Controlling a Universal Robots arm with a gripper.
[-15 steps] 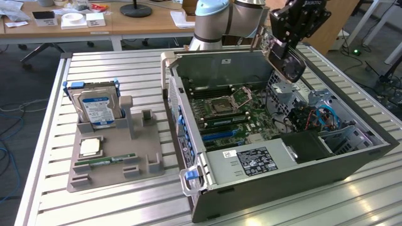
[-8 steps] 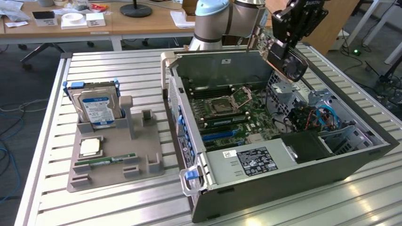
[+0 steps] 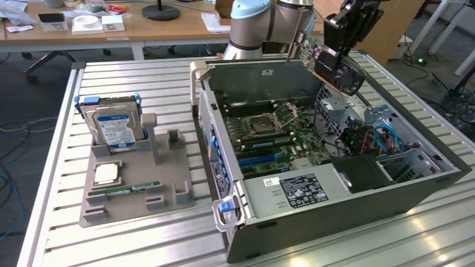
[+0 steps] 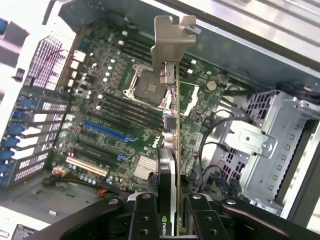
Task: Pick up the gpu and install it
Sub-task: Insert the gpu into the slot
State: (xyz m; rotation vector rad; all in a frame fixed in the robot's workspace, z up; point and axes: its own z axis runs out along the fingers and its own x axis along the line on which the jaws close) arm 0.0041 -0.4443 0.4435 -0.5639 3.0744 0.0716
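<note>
The gpu [image 3: 337, 72], a flat card with a dark cooler, hangs tilted in the air above the far right part of the open computer case [image 3: 334, 222]. My gripper [image 3: 340, 44] is shut on its upper end. In the wrist view the gpu [image 4: 171, 125] appears edge-on between my fingers [image 4: 145, 215], and its silvery metal bracket [image 4: 169, 40] is at the end away from my gripper [image 4: 169, 212]. The card is above the green motherboard [image 4: 115, 100] and touches nothing in the case. Blue expansion slots [image 4: 107, 131] lie below and to one side of it.
Inside the case are a CPU socket [image 3: 268, 119], a grey power supply [image 3: 297, 189] and a metal drive cage [image 4: 260, 145]. On the exterior view's left, a grey fixture [image 3: 137, 183] holds a silver hard drive [image 3: 115, 130], a processor chip [image 3: 106, 173] and a green memory stick [image 3: 122, 189].
</note>
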